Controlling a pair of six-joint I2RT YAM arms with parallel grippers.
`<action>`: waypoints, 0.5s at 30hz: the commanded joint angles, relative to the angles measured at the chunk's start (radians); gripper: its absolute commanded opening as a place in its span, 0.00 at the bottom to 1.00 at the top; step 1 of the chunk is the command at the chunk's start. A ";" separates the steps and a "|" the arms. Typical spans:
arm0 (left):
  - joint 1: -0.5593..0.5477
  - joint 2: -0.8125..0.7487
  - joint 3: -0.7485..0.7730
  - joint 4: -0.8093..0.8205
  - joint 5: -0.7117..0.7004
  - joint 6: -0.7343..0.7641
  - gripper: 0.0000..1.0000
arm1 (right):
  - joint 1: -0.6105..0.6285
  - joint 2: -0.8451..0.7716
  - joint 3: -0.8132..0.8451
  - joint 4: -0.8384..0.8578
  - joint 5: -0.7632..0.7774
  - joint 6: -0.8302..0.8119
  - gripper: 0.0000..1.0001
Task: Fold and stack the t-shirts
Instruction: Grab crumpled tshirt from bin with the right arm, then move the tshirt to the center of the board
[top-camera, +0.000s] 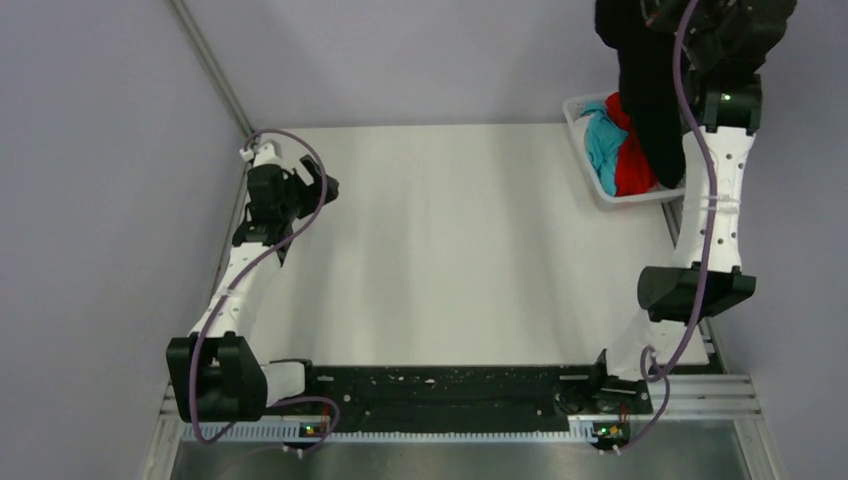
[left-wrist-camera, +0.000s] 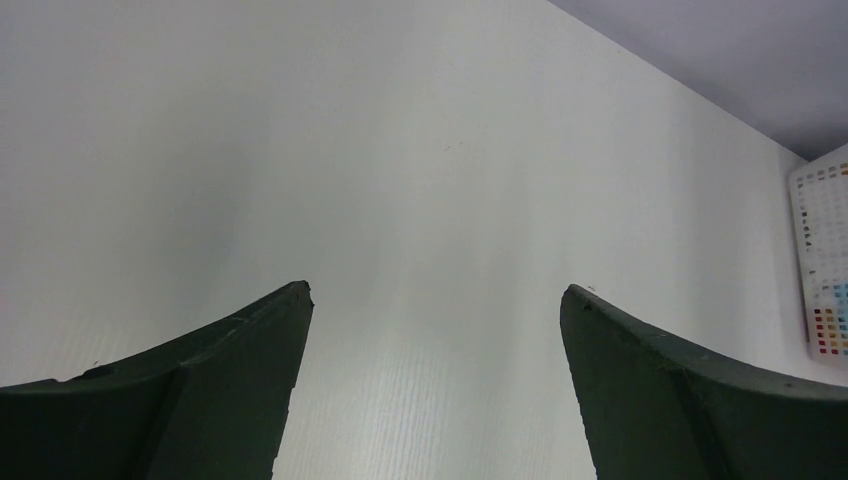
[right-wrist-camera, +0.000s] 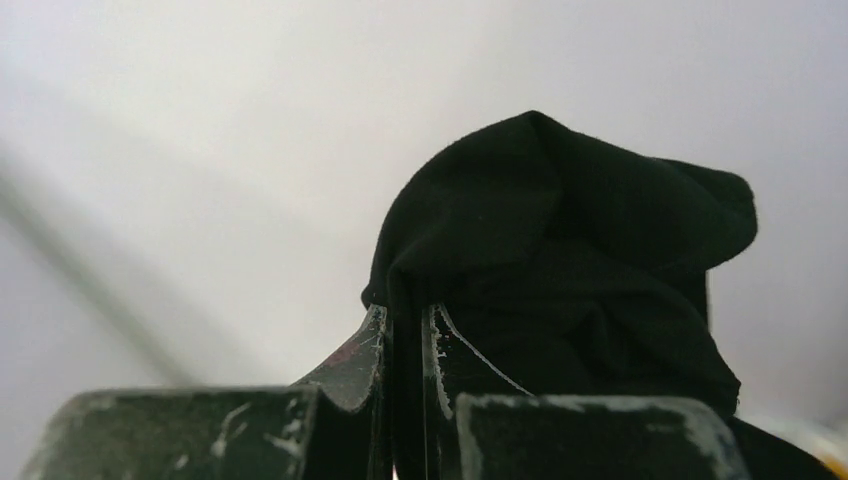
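My right gripper (right-wrist-camera: 405, 325) is raised high at the far right and is shut on the black t-shirt (top-camera: 648, 90), which hangs down from it over the basket; in the right wrist view the black cloth (right-wrist-camera: 560, 260) bunches over the closed jaws. A turquoise-blue shirt (top-camera: 603, 140) and a red shirt (top-camera: 632, 165) lie crumpled in the white basket (top-camera: 578, 112). The orange-yellow shirt is hidden. My left gripper (top-camera: 322, 185) is open and empty over the table's far left; its wrist view (left-wrist-camera: 437, 300) shows only bare white table between the fingers.
The white table (top-camera: 450, 240) spreads between the arms. The basket stands at its far right corner, and its lattice wall (left-wrist-camera: 822, 260) shows at the right edge of the left wrist view. A black strip and metal rail (top-camera: 450, 385) run along the near edge.
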 joint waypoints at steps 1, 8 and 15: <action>0.000 -0.062 -0.010 0.056 -0.012 -0.009 0.99 | 0.212 0.012 0.058 0.047 -0.256 0.036 0.00; 0.001 -0.219 -0.084 0.029 -0.134 -0.023 0.99 | 0.539 0.021 0.075 0.116 -0.197 -0.061 0.00; 0.001 -0.380 -0.158 -0.043 -0.249 -0.056 0.99 | 0.622 0.004 0.018 0.047 0.074 -0.015 0.00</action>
